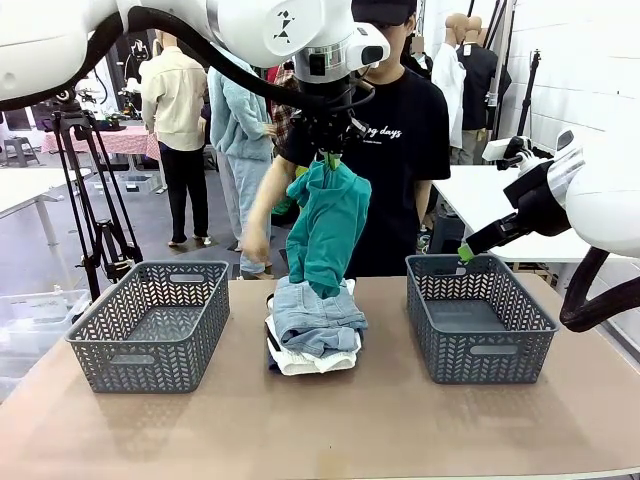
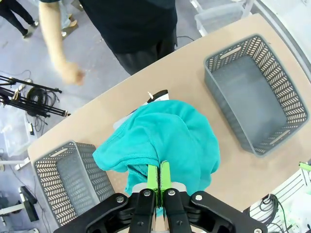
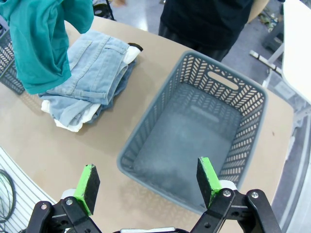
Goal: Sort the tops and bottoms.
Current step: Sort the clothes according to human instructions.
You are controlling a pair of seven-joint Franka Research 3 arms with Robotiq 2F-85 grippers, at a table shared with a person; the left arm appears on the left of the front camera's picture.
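Brown surface carries stacked bottoms; left fingers clench the lifted top; right fingers spread wide near a basket.

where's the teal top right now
Front view: the teal top hangs mid-table from the jaws of the left gripper, over the folded denim pile in front of the person.

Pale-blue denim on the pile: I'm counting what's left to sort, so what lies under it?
A darker denim edge and a white garment peek out beneath; their middles are covered.
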